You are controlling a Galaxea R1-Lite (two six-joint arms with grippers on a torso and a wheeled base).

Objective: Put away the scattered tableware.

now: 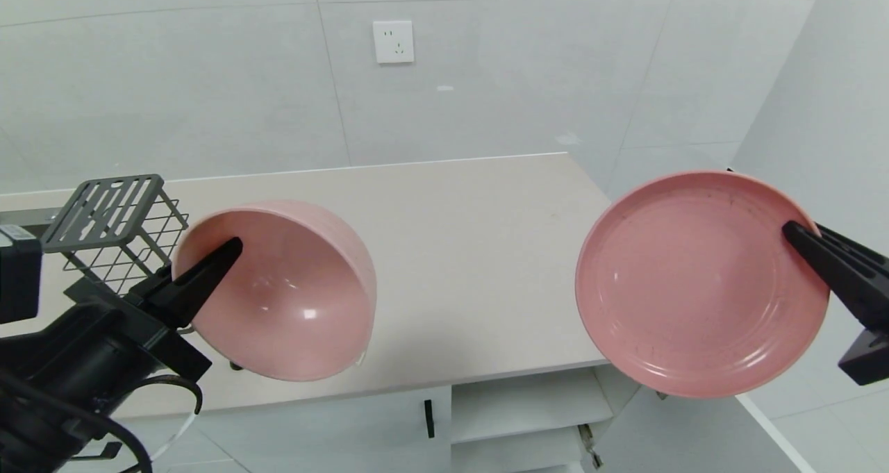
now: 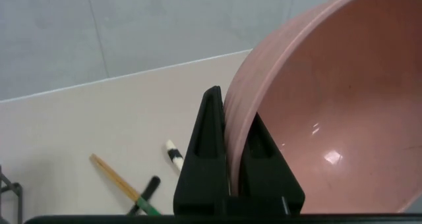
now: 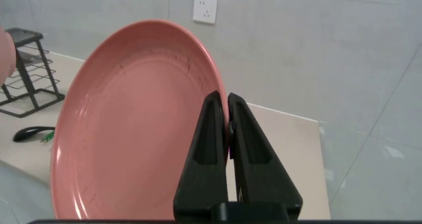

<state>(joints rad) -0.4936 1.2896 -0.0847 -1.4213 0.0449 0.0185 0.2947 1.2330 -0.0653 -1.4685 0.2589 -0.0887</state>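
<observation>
A pale bench [image 1: 472,251] is seen against a tiled wall, its far edge meeting the wall and its right end stopping short of the room's corner. A broad bare stretch of its top is left open between the two held dishes. Open shelves of a white cabinet [image 1: 528,403] are seen under its front edge.

A pink plate [image 1: 694,285] is held tilted on edge in the air, at and beyond the bench's front right corner, its face turned toward the head camera. Its rim is pinched by the right claw [image 1: 792,230], whose two fingers are pressed onto either side of the rim.

A pink bowl [image 1: 292,299] is held tipped on its side above the bench's left part, near the front edge, its hollow turned toward the head camera. Its wall is gripped by the left claw [image 1: 233,247], one finger inside and one outside.

A dark wire rack [image 1: 114,226] is stood on the bench's left end, behind the bowl.

On the bench beneath the bowl, a tan stick with a green end [image 2: 119,181], a black utensil [image 2: 148,191] crossing it and a black-and-white tip [image 2: 173,155] are seen lying loose.
</observation>
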